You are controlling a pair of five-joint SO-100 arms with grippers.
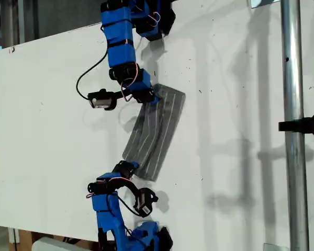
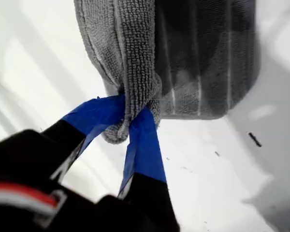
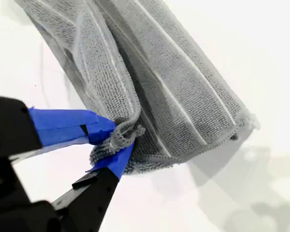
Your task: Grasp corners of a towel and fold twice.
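My first gripper (image 2: 128,128) clenching bunched corner of dark grey white-striped soft towel (image 1: 156,130); my second gripper (image 3: 117,141) pinching another corner. Towel lying mid-frame in exterior view on white table (image 1: 240,157), long axis running top-to-bottom between arms, folded edge facing frame right.

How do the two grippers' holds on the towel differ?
My first gripper clamps a thick, rolled bunch of the towel, its taped tips spread in a V; my second gripper nips a small crumpled tuft, its tips nearly meeting. The cloth looks shadowed in the first wrist view and brightly lit in the second. Both grippers are shut on a corner.
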